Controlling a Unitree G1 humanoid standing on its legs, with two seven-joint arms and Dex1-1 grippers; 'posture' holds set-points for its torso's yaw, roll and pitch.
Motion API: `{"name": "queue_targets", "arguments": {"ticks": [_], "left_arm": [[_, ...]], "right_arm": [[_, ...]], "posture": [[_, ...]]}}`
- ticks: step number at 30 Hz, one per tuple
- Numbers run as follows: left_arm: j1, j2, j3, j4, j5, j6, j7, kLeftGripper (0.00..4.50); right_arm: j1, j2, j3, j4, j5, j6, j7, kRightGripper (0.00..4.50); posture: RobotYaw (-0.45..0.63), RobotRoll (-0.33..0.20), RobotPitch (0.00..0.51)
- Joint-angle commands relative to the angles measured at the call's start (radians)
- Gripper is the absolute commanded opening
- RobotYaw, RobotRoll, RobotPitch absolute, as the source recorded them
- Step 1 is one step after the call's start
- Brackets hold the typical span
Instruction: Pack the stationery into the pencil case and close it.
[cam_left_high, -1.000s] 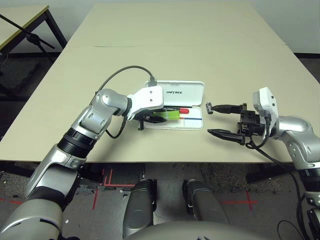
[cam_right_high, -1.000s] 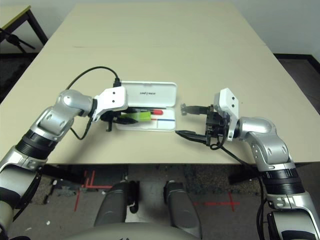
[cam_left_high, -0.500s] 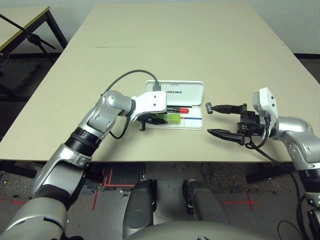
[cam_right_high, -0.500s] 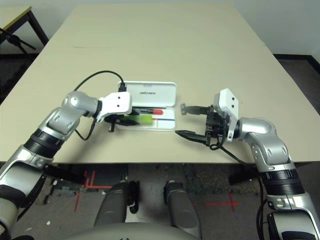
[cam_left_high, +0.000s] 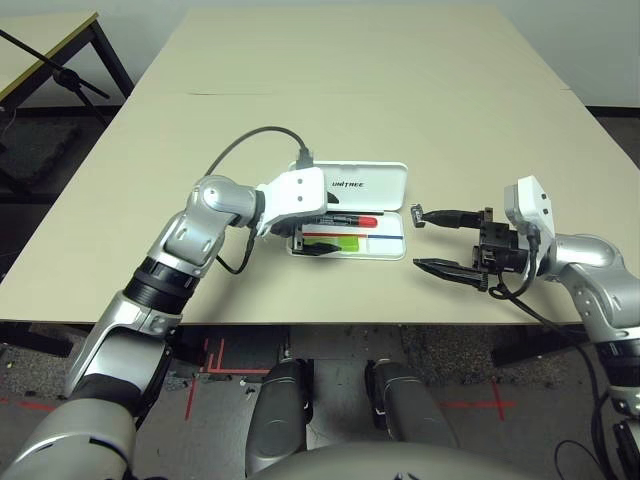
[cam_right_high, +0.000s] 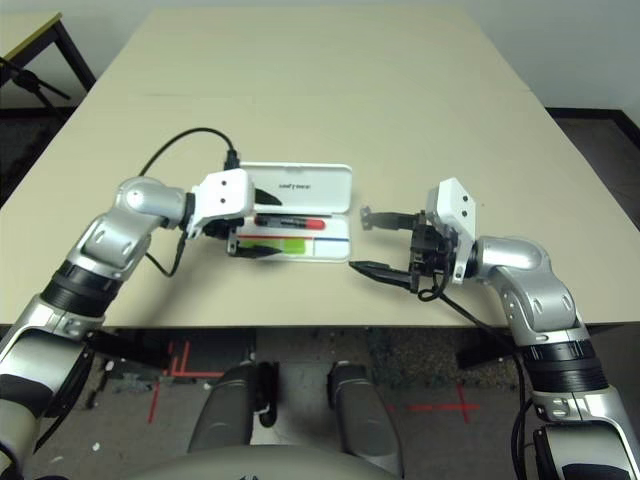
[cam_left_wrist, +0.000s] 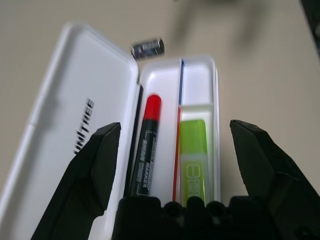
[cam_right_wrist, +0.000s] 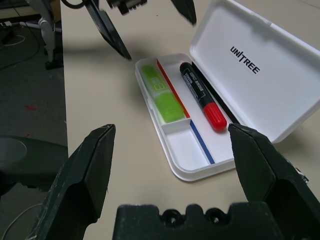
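At the near edge of the beige table (cam_left_high: 330, 90), the right gripper (cam_left_high: 446, 243) hangs just off the open end of the pencil case (cam_left_high: 385, 190), its two black fingers spread wide and pointing toward the case with nothing between them. One fingertip sits low near the table's front edge, the other higher beside a tiny dark stubby piece (cam_left_wrist: 148, 48) that lies on the tabletop just past the case's end, apart from the tray.

Across from it, the left gripper (cam_left_high: 312, 238) hovers over the opposite end of the case, its fingers likewise held wide apart and gripping nothing. A dark cable (cam_left_high: 240, 150) loops up from its white wrist housing.

The pencil case rests near the middle of the table's front half, its lid (cam_right_wrist: 260, 70) swung open and lying back, the dark "UNITREE" lettering showing on the inside face. In the tray, a lime-green highlighter (cam_right_wrist: 162, 95) lies in the compartment nearer the robot. A red-and-blue line (cam_right_wrist: 182, 112) runs lengthwise beside it, and on the far side of that line a black marker with a red cap (cam_right_wrist: 202, 97) lies along the hinge side. Both pieces sit flat and parallel to the case's long sides.

Behind the case, the tabletop stretches away bare.
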Motion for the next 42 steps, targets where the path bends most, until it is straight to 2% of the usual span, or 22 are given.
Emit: {"name": "queue_targets", "arguments": {"ticks": [1,5,13,18,26,42], "left_arm": [[0.072,0.047,0.059,-0.037,-0.042,-0.032,-0.018,4.49],[0.178,0.113,0.126,-0.058,-0.080,-0.068,-0.028,4.49],[0.251,0.118,0.174,-0.100,-0.111,-0.057,0.017,4.49],[0.260,0.098,0.166,-0.138,-0.114,-0.044,0.051,4.49],[0.220,0.093,0.159,-0.155,-0.116,-0.003,0.065,4.49],[0.215,0.096,0.158,-0.174,-0.116,0.013,0.071,4.49]], "right_arm": [[0.006,0.001,0.003,0.010,-0.013,-0.008,-0.010,4.50],[-0.007,0.002,-0.020,0.034,-0.010,0.003,-0.037,4.50],[-0.022,0.015,-0.087,0.014,0.008,0.129,-0.224,4.50],[-0.011,0.054,-0.116,-0.052,0.003,0.233,-0.383,4.50],[-0.003,0.129,-0.073,-0.053,-0.124,0.329,-0.644,4.50],[-0.084,0.296,-0.007,0.017,-0.216,0.399,-0.817,4.50]], "posture": [[-0.06,0.000,0.130],[-0.06,0.000,0.143],[-0.04,0.000,0.155],[-0.05,0.000,0.147],[-0.05,0.000,0.137],[-0.03,0.000,0.140]]}}
